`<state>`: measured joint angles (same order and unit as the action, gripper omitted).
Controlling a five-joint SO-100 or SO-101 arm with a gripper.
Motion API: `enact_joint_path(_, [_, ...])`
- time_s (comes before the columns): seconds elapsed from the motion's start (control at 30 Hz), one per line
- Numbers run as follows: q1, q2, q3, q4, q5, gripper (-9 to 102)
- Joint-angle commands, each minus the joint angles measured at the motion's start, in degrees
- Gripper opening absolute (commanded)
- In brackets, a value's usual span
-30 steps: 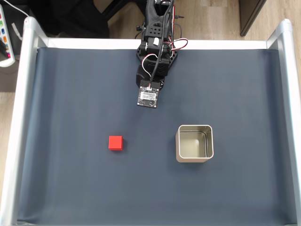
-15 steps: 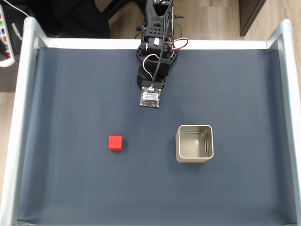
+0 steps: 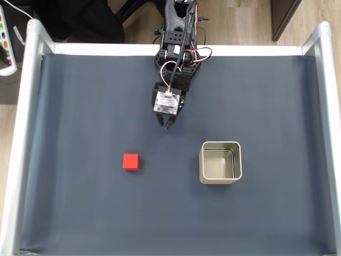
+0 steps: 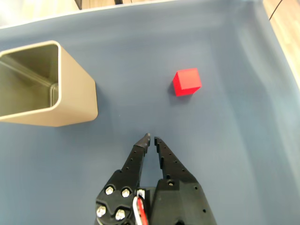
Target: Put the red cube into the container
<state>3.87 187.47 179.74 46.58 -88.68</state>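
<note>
The red cube [image 3: 131,161] lies on the dark mat, left of centre in the fixed view; the wrist view has the red cube [image 4: 187,81] ahead and to the right of the fingertips. The container [image 3: 220,162], a square silver tin, stands empty to the cube's right in the fixed view, and the container [image 4: 42,84] sits at upper left in the wrist view. My gripper [image 3: 166,124] hangs above the mat near the arm's base, well short of both. The gripper [image 4: 152,138] has its black jaws nearly touching, with nothing between them.
A dark blue-grey mat [image 3: 80,213] covers the table, framed by silver rails [image 3: 24,133] on the left, right and far sides. The arm's base [image 3: 178,32] rises at the top centre. Bare mat lies around the cube and tin.
The gripper has tilted and swung slightly left, so its fingertips now show below the wrist camera board. Cube and tin have not moved.
</note>
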Motion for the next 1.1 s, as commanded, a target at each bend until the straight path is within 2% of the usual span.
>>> enact_joint_path(0.0, [1.9, -4.1, -1.4, -7.2, -1.8, 0])
enact_joint_path(0.23, [5.6, -23.0, -16.3, -9.9, 0.1, 0])
enact_joint_path(0.47, [7.6, -36.6, -32.3, -6.6, 1.1, 0])
enact_joint_path(0.63, [11.6, -43.2, -37.6, -6.2, -2.1, 2])
enact_joint_path(0.87, [19.8, -55.8, -42.0, -12.1, -4.5, 17])
enact_joint_path(1.07, [22.6, -63.5, -41.5, -20.0, -8.9, 30])
